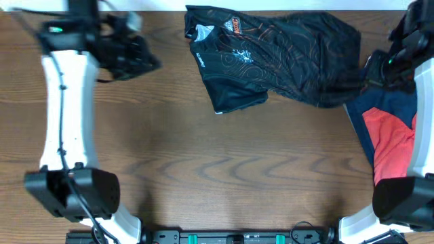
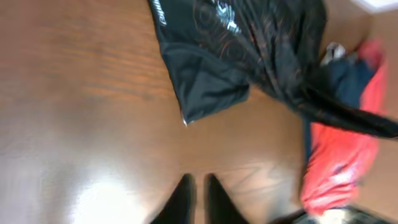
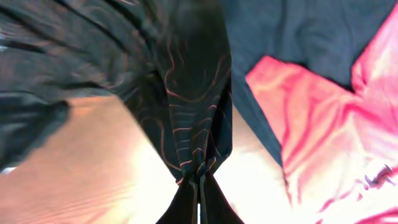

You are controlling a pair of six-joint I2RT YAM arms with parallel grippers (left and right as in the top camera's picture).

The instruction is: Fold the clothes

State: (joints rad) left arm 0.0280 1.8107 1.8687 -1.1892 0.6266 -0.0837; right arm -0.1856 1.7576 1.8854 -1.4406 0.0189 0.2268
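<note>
Black jersey [image 1: 278,57] lies crumpled at twelve o'clock on the desk [image 1: 203,169], its three o'clock edge pinched by right pincer [image 3: 199,186]; left pincer [image 2: 198,190] narrow, empty

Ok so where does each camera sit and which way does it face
Overhead: above the table, looking straight down at the black jersey; both arms show.
Left wrist: high over bare wood, facing the jersey; left gripper slightly parted, empty.
Right wrist: close over the jersey; right gripper shut on a fold.
Shared: all three show the jersey and the red-and-navy garment.
</note>
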